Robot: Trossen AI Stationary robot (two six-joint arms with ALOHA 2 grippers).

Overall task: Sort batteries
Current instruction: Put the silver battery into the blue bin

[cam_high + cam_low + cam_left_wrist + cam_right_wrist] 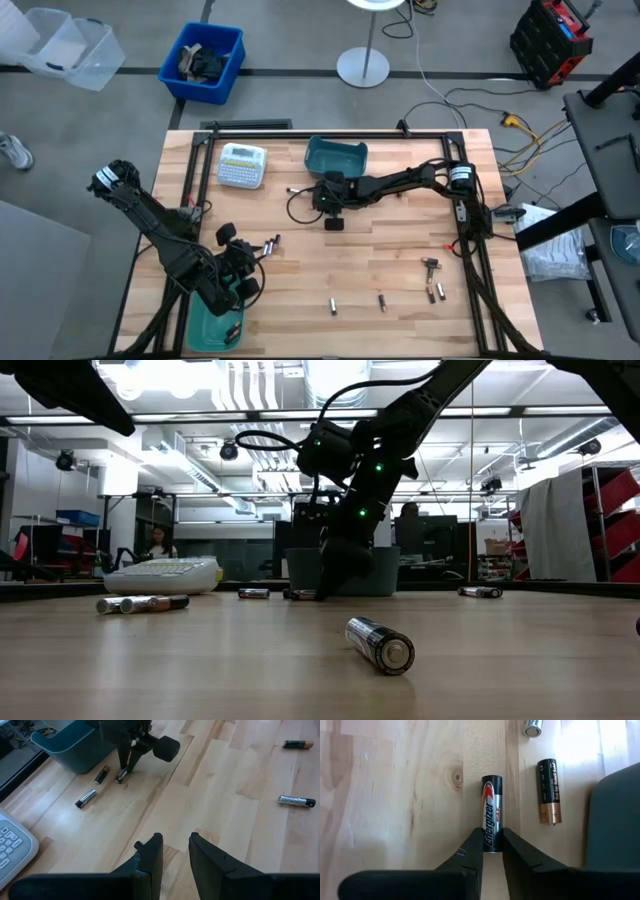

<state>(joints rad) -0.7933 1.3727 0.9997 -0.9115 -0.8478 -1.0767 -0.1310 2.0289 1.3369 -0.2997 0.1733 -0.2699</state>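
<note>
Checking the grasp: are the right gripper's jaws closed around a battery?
Yes, the right gripper pinches the silver-and-black battery by one end on the table.

I read "Energizer" along the silver-and-black battery (491, 815) pinched between my right gripper (491, 851) fingertips (lettering lengthwise), small print on the black-and-copper battery (549, 791) just beside it illegible

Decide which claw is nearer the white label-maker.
Right. The right claw is down on a battery mid-table, a short way from the label-maker; the left claw sits farther off, toward the front edge.
</note>
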